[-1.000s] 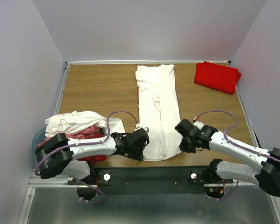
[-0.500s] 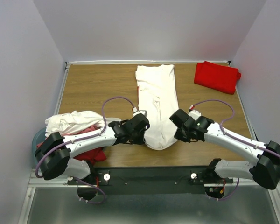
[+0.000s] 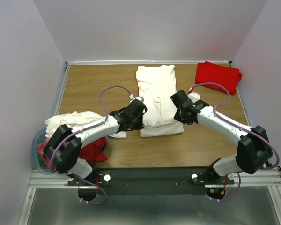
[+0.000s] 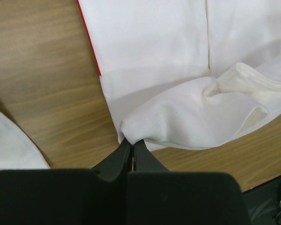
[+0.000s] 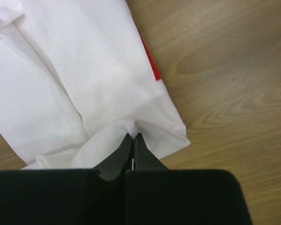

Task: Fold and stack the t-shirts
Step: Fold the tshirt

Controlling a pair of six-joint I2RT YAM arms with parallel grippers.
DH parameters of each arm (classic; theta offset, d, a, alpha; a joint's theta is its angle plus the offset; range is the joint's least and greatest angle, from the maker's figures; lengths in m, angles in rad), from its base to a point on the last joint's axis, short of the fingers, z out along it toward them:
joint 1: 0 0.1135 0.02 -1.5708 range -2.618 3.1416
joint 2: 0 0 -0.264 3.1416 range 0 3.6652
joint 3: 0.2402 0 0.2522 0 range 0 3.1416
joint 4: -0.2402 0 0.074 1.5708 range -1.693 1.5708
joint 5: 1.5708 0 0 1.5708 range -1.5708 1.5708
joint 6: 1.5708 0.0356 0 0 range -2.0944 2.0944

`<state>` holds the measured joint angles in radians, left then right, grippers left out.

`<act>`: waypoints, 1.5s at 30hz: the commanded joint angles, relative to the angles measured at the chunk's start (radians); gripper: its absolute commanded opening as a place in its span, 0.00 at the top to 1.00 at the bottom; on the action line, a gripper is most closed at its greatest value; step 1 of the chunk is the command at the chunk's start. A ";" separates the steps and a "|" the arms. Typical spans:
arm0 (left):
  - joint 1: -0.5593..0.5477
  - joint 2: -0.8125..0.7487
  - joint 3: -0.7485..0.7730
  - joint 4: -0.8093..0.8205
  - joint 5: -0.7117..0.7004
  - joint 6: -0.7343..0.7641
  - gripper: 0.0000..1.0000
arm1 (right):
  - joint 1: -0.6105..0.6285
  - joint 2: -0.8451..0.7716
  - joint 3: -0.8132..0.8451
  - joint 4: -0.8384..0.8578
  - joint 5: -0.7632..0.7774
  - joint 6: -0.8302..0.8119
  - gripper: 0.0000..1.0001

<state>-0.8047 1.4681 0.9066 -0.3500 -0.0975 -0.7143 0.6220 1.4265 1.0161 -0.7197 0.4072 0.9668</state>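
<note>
White t-shirt (image 3: 157,86), near hem corners clamped by left gripper (image 4: 132,149) and right gripper (image 5: 133,140), raised for folding in half.

Left arm (image 3: 91,131) and right arm (image 3: 225,124) stretch forward and inward, left tool (image 4: 132,143) and right tool (image 5: 133,137) each pinched tight.

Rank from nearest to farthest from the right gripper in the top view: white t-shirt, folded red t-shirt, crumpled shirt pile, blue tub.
1. White t-shirt: pinched by the right gripper, table centre.
2. Folded red t-shirt: far right corner.
3. Crumpled shirt pile: near left.
4. Blue tub: near-left edge, past the pile.
</note>
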 commanded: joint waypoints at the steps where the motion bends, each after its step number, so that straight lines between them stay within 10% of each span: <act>1: 0.047 0.060 0.081 0.063 -0.027 0.081 1.00 | -0.045 0.077 0.081 0.072 0.051 -0.105 0.99; 33: 0.297 0.534 0.543 0.060 0.064 0.357 0.98 | -0.226 0.508 0.444 0.147 -0.033 -0.301 1.00; 35: 0.303 0.540 0.557 0.059 0.074 0.357 0.72 | -0.231 0.511 0.453 0.147 -0.039 -0.309 0.97; 36: 0.305 0.543 0.578 0.054 0.071 0.361 0.32 | -0.238 0.511 0.470 0.146 -0.048 -0.316 0.77; 38: 0.305 0.541 0.612 0.022 0.029 0.366 0.04 | -0.242 0.505 0.493 0.146 -0.053 -0.329 0.48; 40: 0.306 0.525 0.655 -0.009 -0.022 0.372 0.02 | -0.242 0.486 0.531 0.146 -0.056 -0.355 0.25; 45: 0.299 0.402 0.588 0.017 -0.035 0.362 0.02 | -0.242 0.431 0.575 0.146 -0.138 -0.413 0.18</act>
<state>-0.5041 1.9842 1.5368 -0.3393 -0.0902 -0.3592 0.3820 1.9152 1.5501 -0.5755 0.3431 0.6064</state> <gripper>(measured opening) 0.983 0.816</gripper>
